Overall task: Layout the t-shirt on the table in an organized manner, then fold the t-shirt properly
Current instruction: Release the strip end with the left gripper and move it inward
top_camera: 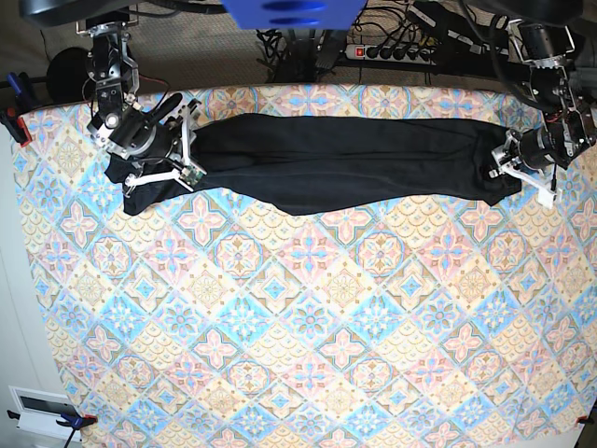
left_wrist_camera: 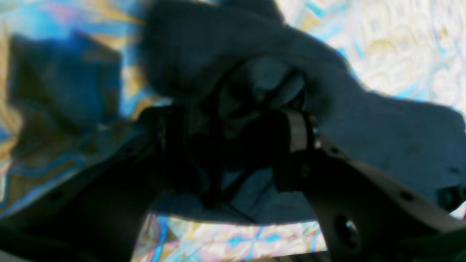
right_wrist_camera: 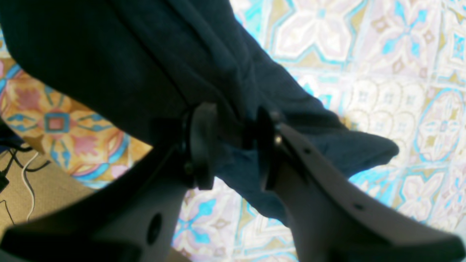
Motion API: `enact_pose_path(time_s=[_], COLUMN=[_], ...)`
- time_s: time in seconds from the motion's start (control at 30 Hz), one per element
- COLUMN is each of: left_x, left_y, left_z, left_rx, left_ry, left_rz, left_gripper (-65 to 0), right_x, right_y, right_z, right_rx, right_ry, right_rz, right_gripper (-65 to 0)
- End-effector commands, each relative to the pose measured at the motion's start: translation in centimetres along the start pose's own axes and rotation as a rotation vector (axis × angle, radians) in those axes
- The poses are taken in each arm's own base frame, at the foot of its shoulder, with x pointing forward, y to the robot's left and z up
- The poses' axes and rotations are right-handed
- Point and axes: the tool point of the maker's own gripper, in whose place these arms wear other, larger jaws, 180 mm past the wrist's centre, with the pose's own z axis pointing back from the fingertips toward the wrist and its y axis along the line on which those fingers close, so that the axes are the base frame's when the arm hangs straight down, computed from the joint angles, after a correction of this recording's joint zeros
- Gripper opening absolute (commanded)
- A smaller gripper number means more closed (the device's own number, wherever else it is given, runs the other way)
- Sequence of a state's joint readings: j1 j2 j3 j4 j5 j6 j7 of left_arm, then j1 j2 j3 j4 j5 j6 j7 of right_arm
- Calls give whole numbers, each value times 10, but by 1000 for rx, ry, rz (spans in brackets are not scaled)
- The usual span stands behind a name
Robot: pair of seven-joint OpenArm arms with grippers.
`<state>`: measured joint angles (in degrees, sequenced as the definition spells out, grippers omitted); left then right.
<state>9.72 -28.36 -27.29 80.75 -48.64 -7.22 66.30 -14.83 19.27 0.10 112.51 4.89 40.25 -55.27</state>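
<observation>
A: What lies nearest in the base view?

B: The bare front stretch of the table (top_camera: 308, 327), its blue, pink and cream tile-patterned cloth covering everything up to the far edge.

A: And the t-shirt?

B: The t-shirt (top_camera: 345, 161) is stretched into a long dark band across the far part of the table, sagging a little in the middle.

A: Who holds it?

B: The right gripper (right_wrist_camera: 231, 145) is clenched on a bunched fold at one end; its wrist view shows fabric pinched between both jaws. The left gripper (top_camera: 505, 164) is at the other end. Its wrist view is blurred, but cloth is gathered between its jaws, which are part open, not yet closed on the t-shirt.

A: Beyond that?

B: Cables (top_camera: 410, 33) behind the far edge.
</observation>
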Motion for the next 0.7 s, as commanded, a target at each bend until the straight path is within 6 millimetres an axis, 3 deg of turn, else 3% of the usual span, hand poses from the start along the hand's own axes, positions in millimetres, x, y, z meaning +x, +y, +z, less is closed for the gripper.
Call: enact_pose_path(time_s=[0.0,0.13,0.27,0.33,0.4,0.53,0.6,0.67], left_x=[4,-3,-23,-29,-31,-16,-5,14], left_y=[8,14,-2,-12,-14,-25,-27,-17], left_z=[5,3,-11,-14,-11,-8,-6,6], left_rx=[34,67,43,1,-30,-84,-89,-78], left_ry=[2,22,104,122,129,82,53,-15], left_rz=[-12,-26,-85,-82,-65,-43,-44,-7], left_gripper=[-301,-302,-310,-355,-448,-646,-650,-650], right_x=[7,8,9,10,10,10,10,10], right_y=[-7,-6,-8,-8,-8,-8,-8,-8], right_z=[5,5,5,5,5,5,5,5], right_rx=[-19,-19,-22,-22,-22,-21,-21,-21], right_ry=[-28,-29,-33,-35,-35,-36,-36,-36], right_rz=[9,8,8,8,8,7,7,7], right_gripper=[-473,-473,-473,-473,-473,-473,-473,-473])
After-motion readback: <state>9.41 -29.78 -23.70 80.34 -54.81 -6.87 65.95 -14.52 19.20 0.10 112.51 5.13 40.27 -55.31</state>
